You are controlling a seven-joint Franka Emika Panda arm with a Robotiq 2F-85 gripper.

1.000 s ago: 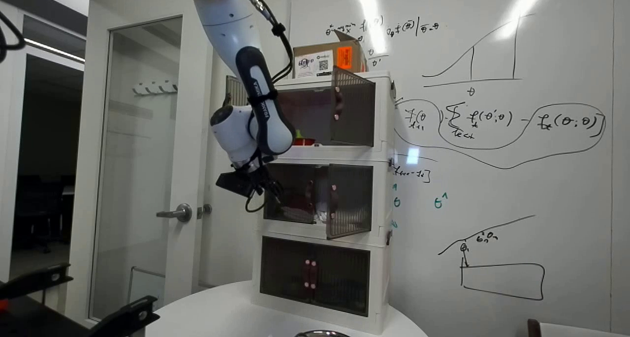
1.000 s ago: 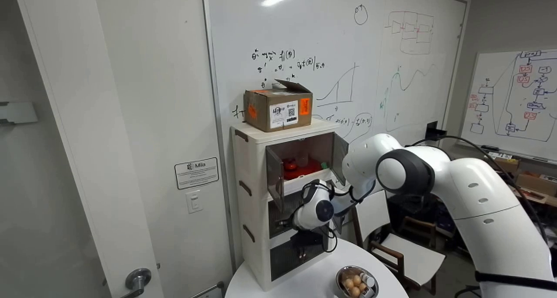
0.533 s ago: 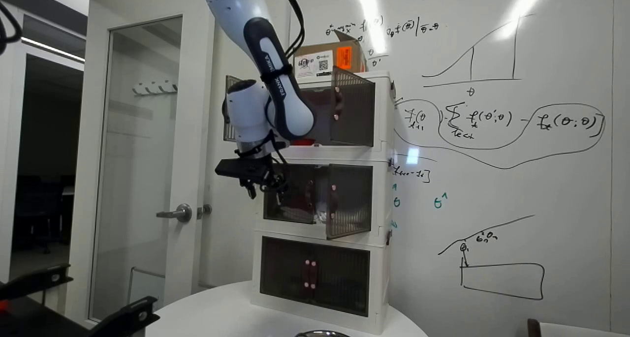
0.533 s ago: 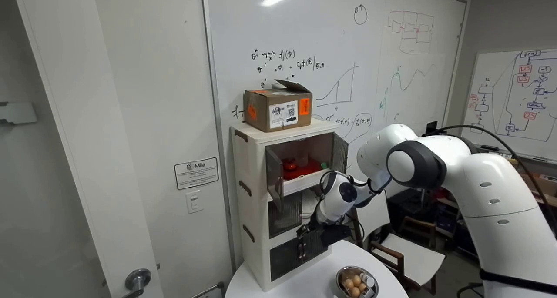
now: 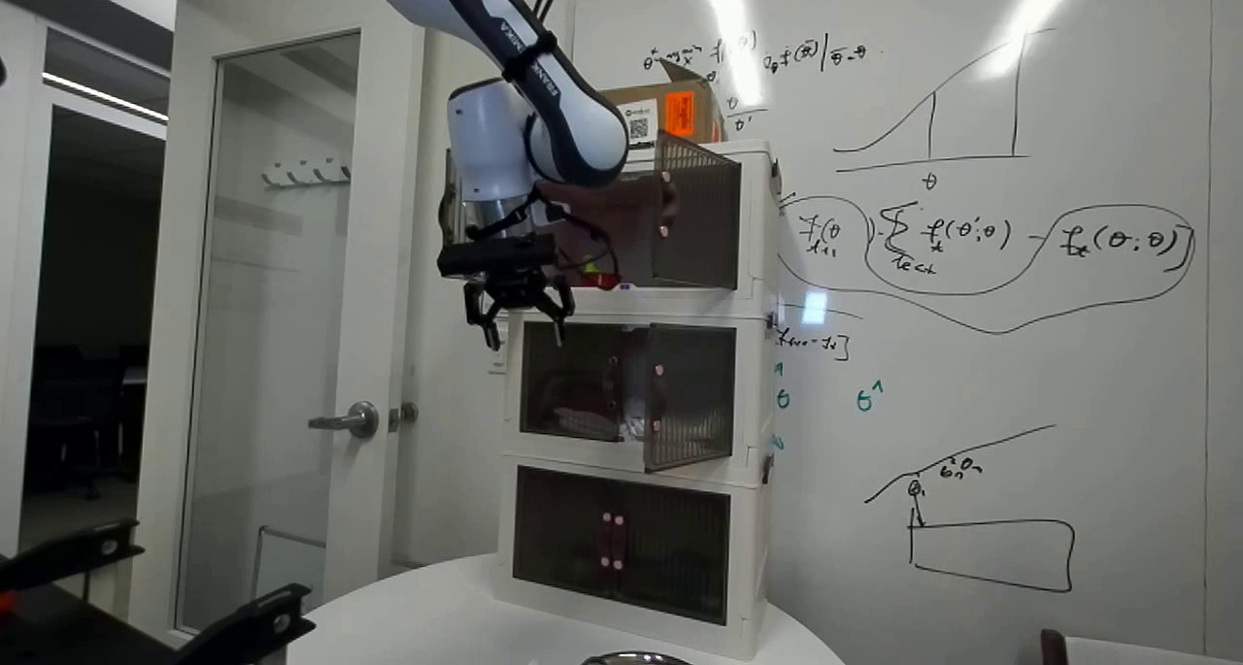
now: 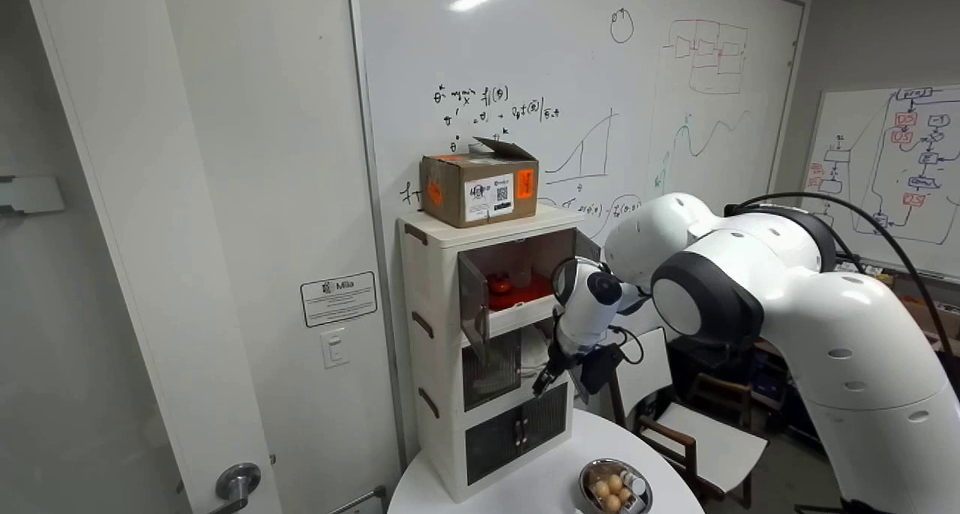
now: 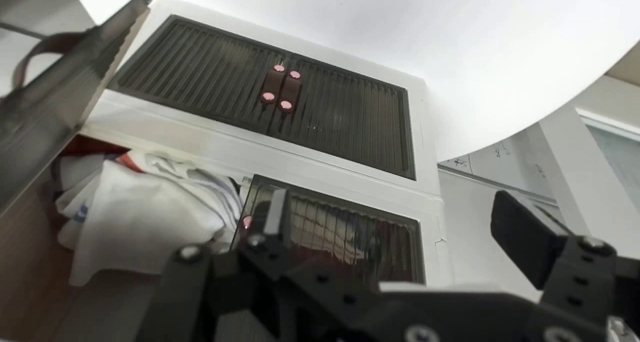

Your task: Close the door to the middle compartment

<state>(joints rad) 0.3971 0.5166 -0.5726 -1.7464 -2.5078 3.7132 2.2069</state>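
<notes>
The middle compartment (image 5: 633, 393) of the white cabinet has two smoky-grey panels. Its door (image 5: 691, 398) with the free edge swung outward shows at the left of the wrist view as a tilted panel (image 7: 60, 97). The companion panel (image 5: 570, 383) sits flush, or nearly so, with the frame; the wrist view has it behind my finger (image 7: 340, 227). White cloth (image 7: 150, 212) and something red lie inside. My gripper (image 5: 526, 340) hangs in front of the cabinet, apart from both panels, its fingers (image 7: 525, 237) spread with nothing between them. In an exterior view, the gripper (image 6: 541, 388) partly covers the swung-out door.
Both top-tier doors (image 5: 694, 209) (image 6: 472, 304) stick out above, near my wrist. The lowest double doors (image 6: 517, 431) are flush. A cardboard box (image 6: 480, 187) tops the cabinet. A metal bowl (image 6: 615, 488) is on the round white table (image 6: 480, 491), with a chair (image 6: 697, 439) beyond.
My gripper has backed away from the flush panel, rising and turning fingers-down, and more of that panel shows. Neither middle door has visibly moved over this span.
</notes>
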